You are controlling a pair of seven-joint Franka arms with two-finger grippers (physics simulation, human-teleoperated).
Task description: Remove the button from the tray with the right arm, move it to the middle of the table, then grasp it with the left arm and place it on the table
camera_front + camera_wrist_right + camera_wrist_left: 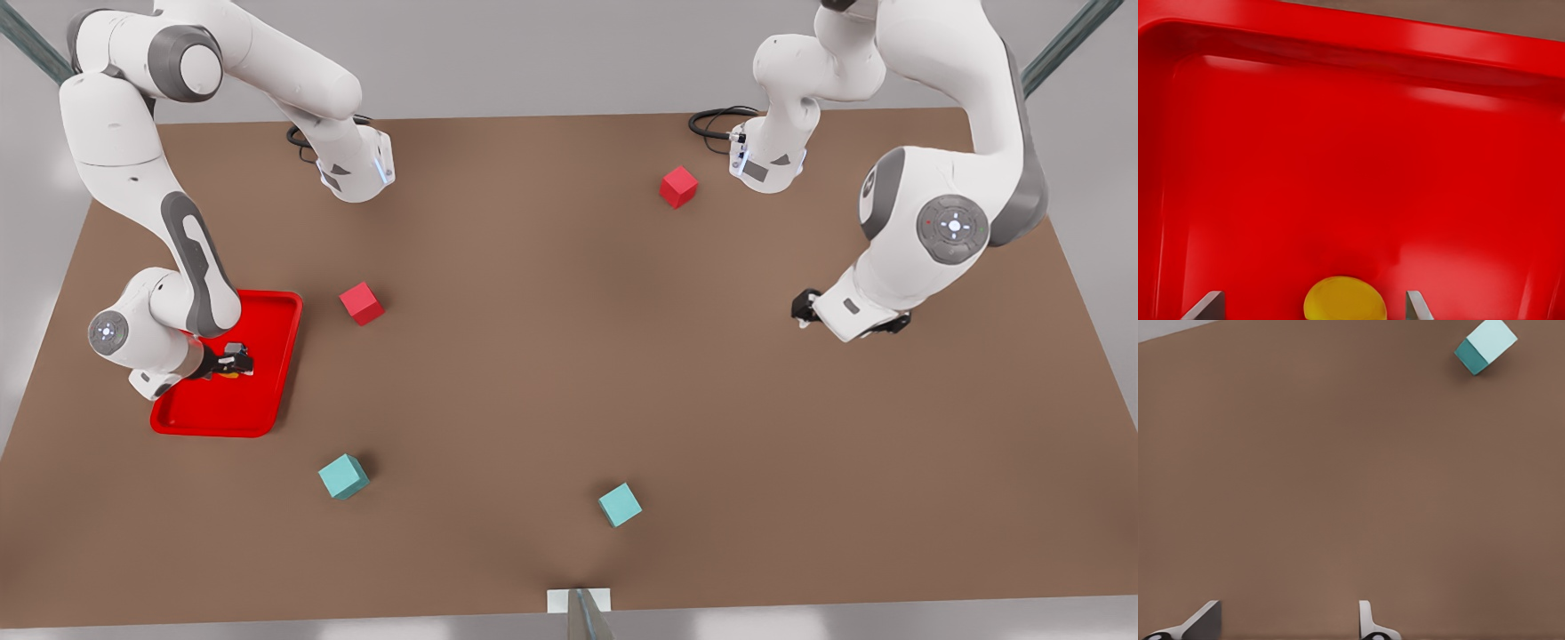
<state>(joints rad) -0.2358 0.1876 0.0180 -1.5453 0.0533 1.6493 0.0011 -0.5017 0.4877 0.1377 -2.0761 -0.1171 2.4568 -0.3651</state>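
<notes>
A: What sort of place is this?
B: A simulated robot lab: a plain brown bench (569,356) against flat grey, with two white jointed arms mounted at its far edge.
A: What else shows that?
B: Loose red and teal cubes, a red tray (267,391), cables at each arm's base

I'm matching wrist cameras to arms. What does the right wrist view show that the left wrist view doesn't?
Right wrist view: the round yellow button sitting between the right tool's open fingers, inside the flat bright red tray. Left wrist view: a teal cube ahead of the left tool, whose fingers are open and hold nothing. Both show the matte brown table.
</notes>
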